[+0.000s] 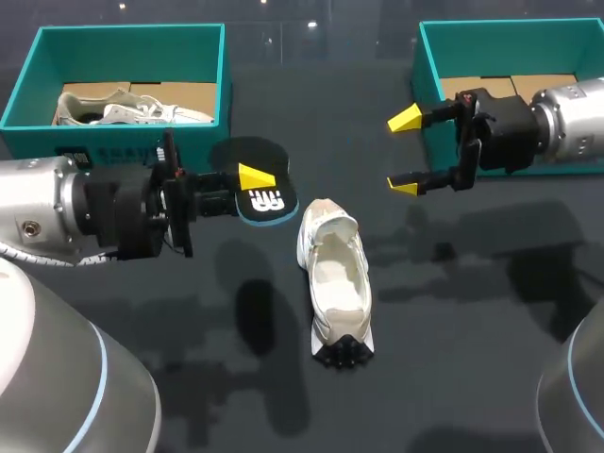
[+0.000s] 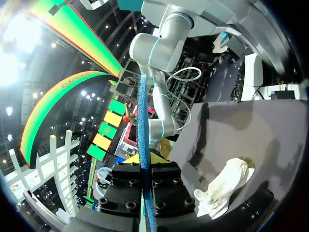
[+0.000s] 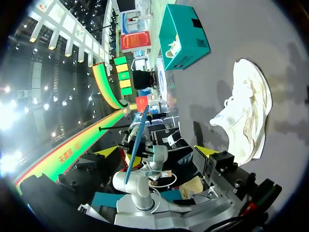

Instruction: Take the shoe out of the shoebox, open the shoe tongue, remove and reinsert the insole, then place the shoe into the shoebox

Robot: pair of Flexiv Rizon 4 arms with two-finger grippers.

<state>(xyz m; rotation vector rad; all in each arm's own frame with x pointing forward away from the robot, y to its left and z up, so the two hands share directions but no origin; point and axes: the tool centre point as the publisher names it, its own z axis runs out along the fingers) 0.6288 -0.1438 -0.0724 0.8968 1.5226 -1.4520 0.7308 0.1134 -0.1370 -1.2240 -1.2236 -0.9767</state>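
Pinching one insole (image 1: 242, 155) in left tool (image 1: 253, 179), right tool (image 1: 406, 151) spread, two shoes (image 1: 335, 278) (image 1: 132, 111), two shoeboxes (image 1: 123, 38) (image 1: 510, 40)

White shoe (image 1: 336, 283), black insole (image 1: 236, 154) edged blue, 2 teal shoeboxes (image 1: 123, 36) (image 1: 510, 30)

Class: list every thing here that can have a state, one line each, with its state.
left gripper: shut on the insole.
insole: out of the shoe, held aloft.
right gripper: open, empty.
shoe: on the table, tongue opened.
left shoebox: open, second shoe inside.
right shoebox: open.
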